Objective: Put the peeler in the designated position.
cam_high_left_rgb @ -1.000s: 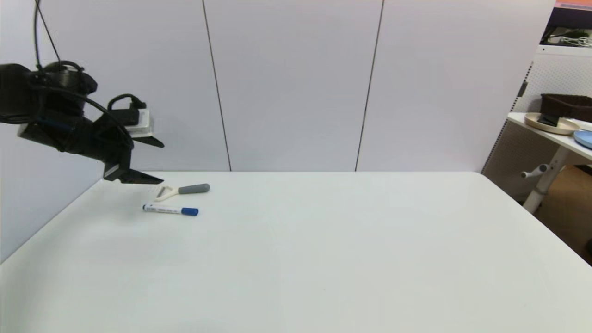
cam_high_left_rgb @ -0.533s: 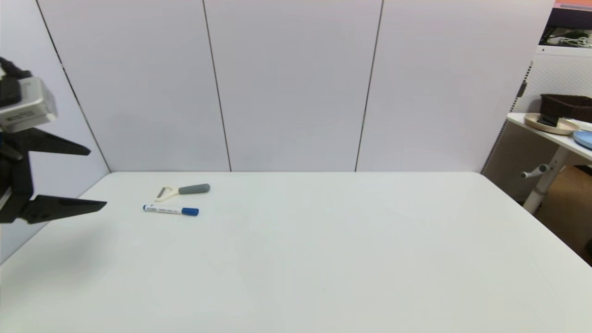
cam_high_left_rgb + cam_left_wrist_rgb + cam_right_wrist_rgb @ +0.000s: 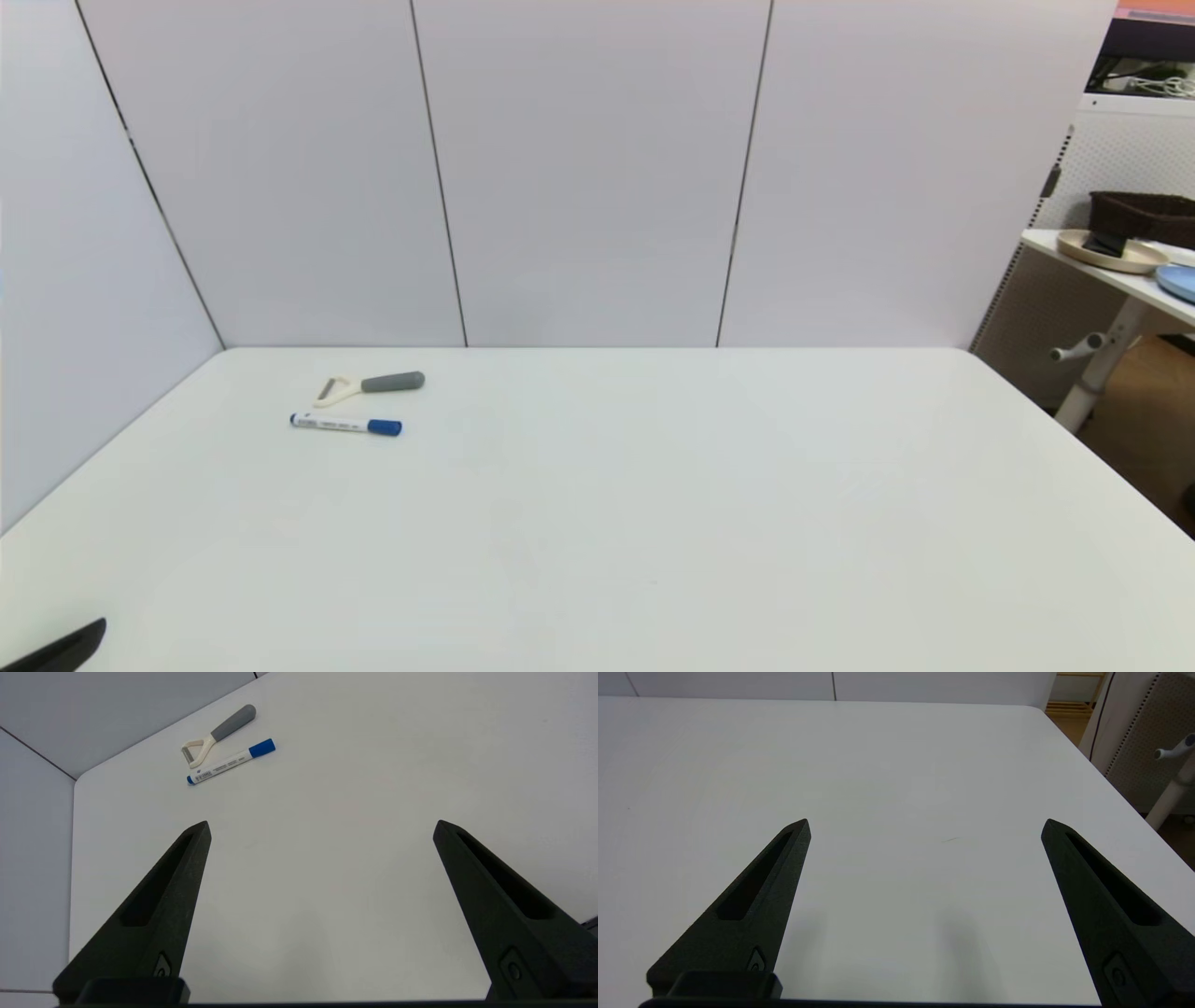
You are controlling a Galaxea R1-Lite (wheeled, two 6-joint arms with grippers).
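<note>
You have the white table (image 3: pixel 653 485) spread across nearly the whole head view, and most of its surface is bare. The peeler (image 3: pixel 369 385) lies flat at the far left, near the back wall, grey handle pointing right and cream forked head pointing left. Just nearer to you than it, lying roughly parallel and close beside it without clearly touching, is a white marker (image 3: pixel 345 425) with a blue cap. Nothing on the table marks the designated position, so you cannot confirm from these views whether the peeler's spot is the right one; if that patch is the target, the placing looks done and only parking the arm is left. The left gripper (image 3: pixel 320 828) hangs over the near left of the table, well apart from the peeler, its fingers spread wide and holding nothing; only one fingertip (image 3: pixel 70 644) shows at the near left corner of the head view. The right gripper (image 3: pixel 924 826) sits idle over the near right of the table, likewise wide apart and empty.
</note>
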